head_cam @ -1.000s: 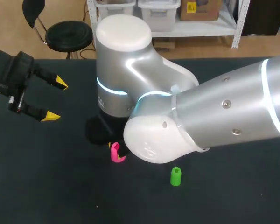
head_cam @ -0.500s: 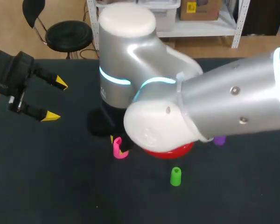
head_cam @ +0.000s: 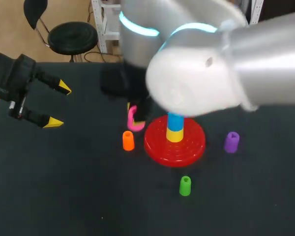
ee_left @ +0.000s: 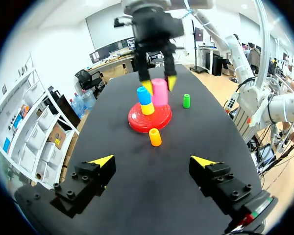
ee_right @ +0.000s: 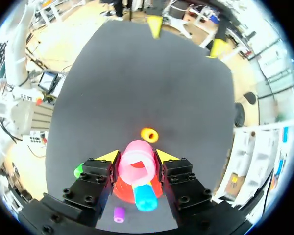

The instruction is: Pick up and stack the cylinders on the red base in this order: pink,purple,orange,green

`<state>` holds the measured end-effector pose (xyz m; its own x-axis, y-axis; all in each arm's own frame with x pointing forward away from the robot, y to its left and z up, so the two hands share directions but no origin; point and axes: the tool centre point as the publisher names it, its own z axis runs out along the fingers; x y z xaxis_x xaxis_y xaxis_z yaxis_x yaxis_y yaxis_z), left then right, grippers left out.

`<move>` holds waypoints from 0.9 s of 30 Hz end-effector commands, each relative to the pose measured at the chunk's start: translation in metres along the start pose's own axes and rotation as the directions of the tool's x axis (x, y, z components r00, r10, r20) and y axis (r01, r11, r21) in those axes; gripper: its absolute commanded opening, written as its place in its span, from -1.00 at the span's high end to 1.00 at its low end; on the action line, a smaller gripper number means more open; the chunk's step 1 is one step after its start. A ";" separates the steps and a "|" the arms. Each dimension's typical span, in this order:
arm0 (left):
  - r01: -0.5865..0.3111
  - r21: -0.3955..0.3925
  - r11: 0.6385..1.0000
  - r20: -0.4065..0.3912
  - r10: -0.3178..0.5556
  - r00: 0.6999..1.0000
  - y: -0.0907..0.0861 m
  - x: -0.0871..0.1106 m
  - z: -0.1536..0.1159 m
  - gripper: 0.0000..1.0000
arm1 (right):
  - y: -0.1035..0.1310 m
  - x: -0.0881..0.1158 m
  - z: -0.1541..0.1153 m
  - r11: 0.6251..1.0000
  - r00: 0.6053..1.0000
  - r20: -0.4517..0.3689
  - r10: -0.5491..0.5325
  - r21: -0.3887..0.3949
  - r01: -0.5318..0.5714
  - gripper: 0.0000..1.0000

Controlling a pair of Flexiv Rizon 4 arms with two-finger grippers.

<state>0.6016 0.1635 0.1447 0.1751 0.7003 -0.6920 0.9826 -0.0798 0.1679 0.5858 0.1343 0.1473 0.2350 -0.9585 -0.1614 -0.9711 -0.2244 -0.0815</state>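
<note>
A robot lab is shown. Two robot arms are set at a black table (head_cam: 49,196): the right arm (head_cam: 246,64) is seen over the red base (head_cam: 160,145), the left arm (head_cam: 12,78) well apart from it. An orange cylinder (head_cam: 128,140), a green cylinder (head_cam: 185,186) and a purple cylinder (head_cam: 231,141) are laid near the base.

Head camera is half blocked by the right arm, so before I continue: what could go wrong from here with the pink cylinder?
The right end effector holds the pink cylinder beside the blue and yellow post, not above it; lowering now could hit the post or land on the red base. The orange cylinder stands close by, so a low pass might topple it.
</note>
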 end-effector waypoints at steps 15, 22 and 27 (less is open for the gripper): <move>-0.004 -0.003 1.000 0.004 0.004 1.000 -0.001 0.001 0.000 -1.00 | -0.037 0.081 -0.034 0.953 0.953 -0.016 0.302 0.020 -0.301 1.00; -0.004 -0.003 1.000 0.004 0.004 1.000 -0.001 0.001 0.000 -1.00 | -0.034 0.090 -0.028 0.948 0.946 -0.064 0.316 0.002 -0.317 1.00; -0.004 -0.003 1.000 0.004 0.004 1.000 -0.001 0.001 0.000 -1.00 | -0.032 0.094 -0.025 0.945 0.942 -0.080 0.326 -0.002 -0.327 1.00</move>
<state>0.6016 0.1635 0.1447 0.1751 0.7003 -0.6920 0.9826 -0.0798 0.1679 0.6352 0.0470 0.1601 -0.0945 -0.9901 -0.1042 -0.9949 0.0975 -0.0241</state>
